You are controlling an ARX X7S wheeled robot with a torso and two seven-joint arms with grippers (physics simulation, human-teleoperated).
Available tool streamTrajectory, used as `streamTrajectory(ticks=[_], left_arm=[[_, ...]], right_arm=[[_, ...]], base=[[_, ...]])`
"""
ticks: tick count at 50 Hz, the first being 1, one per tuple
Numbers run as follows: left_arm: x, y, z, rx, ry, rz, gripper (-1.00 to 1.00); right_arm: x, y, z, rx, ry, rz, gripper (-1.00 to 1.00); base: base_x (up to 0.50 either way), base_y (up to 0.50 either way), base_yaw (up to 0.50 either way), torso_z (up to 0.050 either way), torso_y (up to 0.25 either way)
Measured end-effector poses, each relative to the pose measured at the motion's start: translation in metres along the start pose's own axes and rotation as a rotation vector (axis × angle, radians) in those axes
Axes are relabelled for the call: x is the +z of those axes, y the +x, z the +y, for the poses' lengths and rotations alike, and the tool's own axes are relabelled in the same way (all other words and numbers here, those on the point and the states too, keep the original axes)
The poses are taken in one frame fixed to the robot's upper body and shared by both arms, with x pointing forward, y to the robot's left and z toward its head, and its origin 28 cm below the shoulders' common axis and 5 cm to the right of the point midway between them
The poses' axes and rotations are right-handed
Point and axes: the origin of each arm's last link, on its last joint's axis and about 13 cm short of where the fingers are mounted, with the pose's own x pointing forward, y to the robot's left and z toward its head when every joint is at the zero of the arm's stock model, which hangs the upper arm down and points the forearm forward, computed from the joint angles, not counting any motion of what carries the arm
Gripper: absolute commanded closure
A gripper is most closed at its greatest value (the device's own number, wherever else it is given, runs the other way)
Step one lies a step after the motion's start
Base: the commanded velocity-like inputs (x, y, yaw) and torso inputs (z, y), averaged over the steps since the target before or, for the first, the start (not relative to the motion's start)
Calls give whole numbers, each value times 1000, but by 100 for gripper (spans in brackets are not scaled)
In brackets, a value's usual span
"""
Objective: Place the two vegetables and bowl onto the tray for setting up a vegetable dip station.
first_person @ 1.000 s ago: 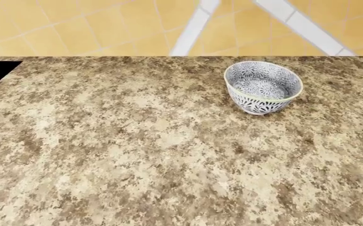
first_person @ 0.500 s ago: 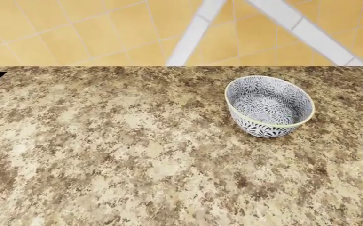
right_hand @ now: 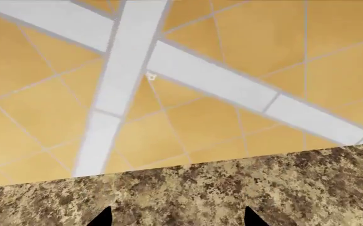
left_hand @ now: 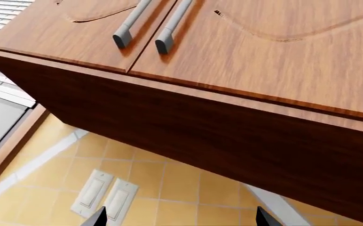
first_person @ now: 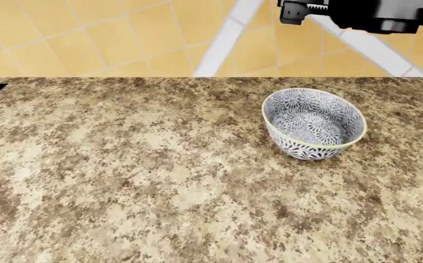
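The near stretch of the speckled stone table (first_person: 124, 181) lies bare of any task thing; neither vegetable nor the tray shows in any view. Farther back and to the right, the bowl (first_person: 313, 123) stands upright on the table, nothing touching it. Beyond and above it, at the far edge, the right tool (first_person: 299, 12) hangs high against the yellow tiled wall (first_person: 87, 33); in its wrist view its two dark tips stand well apart with nothing between them. The left tool (left_hand: 178, 221) points at a wooden cabinet (left_hand: 244, 56), tips likewise spread and empty. The step in hand looks like the reach for the bowl; the next move calls for lowering the right tool over its rim.
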Motion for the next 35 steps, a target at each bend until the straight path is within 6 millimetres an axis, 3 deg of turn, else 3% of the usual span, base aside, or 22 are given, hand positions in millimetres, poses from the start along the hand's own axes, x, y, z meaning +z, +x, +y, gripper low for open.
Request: streamTrajectory(ticks=[10, 35], left_arm=[[0, 0, -1, -3, 1, 2, -100], [-2, 0, -2, -8, 2, 7, -100]], right_arm=[[-12, 7, -5, -51, -13, 96, -100], [-18, -4, -17, -124, -55, 230, -100]], base=[[0, 0, 0, 0, 0], [0, 0, 0, 0, 0]])
